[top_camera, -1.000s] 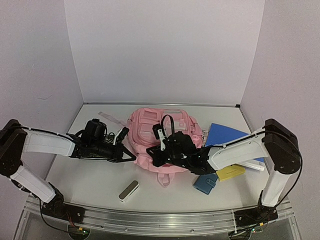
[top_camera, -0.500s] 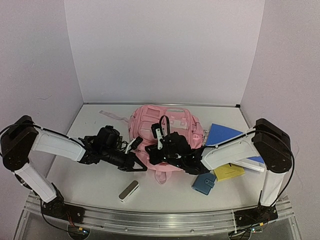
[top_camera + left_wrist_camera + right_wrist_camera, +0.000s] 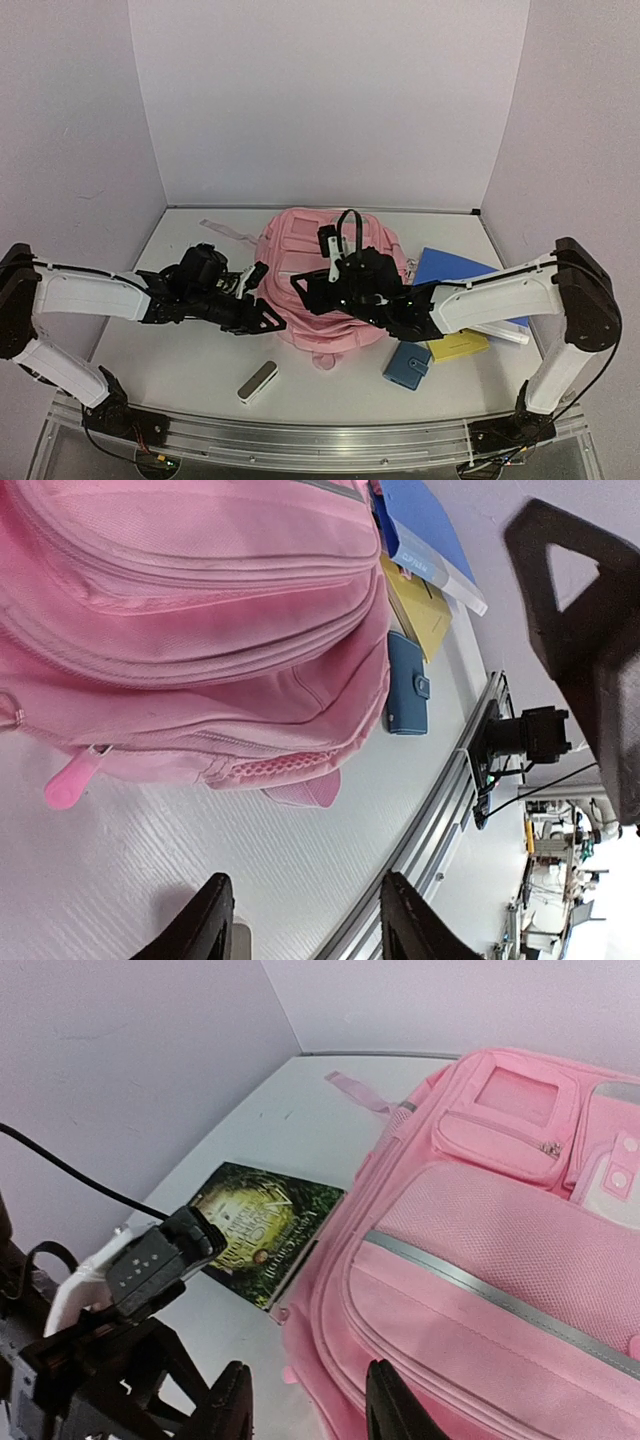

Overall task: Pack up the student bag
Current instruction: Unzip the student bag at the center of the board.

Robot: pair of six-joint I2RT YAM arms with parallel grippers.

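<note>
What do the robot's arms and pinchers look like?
The left arm and right arm have smooth white shells and chunky black joints. The left gripper and right gripper each have two black fingers. A black cable loops by the right wrist.

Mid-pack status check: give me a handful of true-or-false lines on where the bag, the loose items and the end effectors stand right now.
1. The bag lies on the table, front pockets up. True.
2. The wallet is inside the bag. False: it lies on the table by the bag's near right corner.
3. A dark green book lies on the table beside the bag's left side. True.
4. The left end effector is clamped on the bag. False: its fingers stand apart with nothing between them.
5. The right end effector is open and holds nothing. True.
</note>
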